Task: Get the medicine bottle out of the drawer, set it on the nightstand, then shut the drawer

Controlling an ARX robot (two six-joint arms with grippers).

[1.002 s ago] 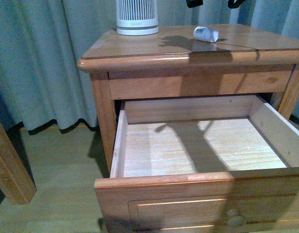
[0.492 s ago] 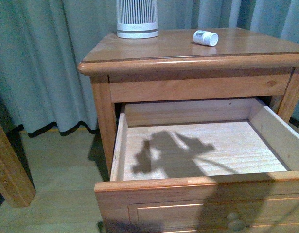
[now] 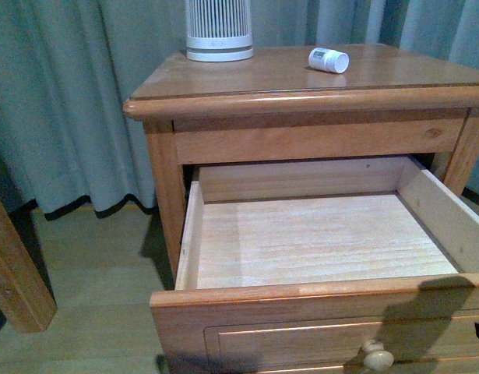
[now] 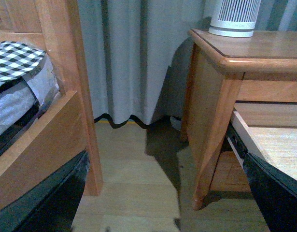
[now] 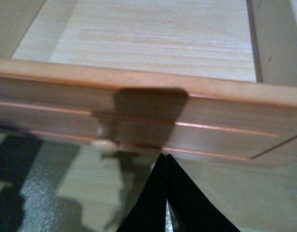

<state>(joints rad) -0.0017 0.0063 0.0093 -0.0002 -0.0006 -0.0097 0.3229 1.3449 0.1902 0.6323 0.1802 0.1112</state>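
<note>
So the medicine bottle (image 3: 329, 60) is lying on its side at the upper right of the front view, on top of the nightstand (image 3: 223, 78), well apart from the white ribbed appliance (image 3: 218, 31) at the top centre. I'd call that part of the job finished.

The drawer (image 3: 317, 234) is pulled wide open across the middle of the frame, and its pale inside is bare. All that's left is to shut it.

In the right wrist view, the right gripper (image 5: 166, 159) sits bottom centre with its fingers pressed together and holding nothing. It's just in front of the drawer's front panel, near the knob (image 5: 106, 143). My guess is it's closed like that so it can push the panel flat.

The left gripper (image 4: 162, 193) shows only as dark edges in the lower corners of its own view, spread wide and empty, parked off beside the nightstand.
</note>
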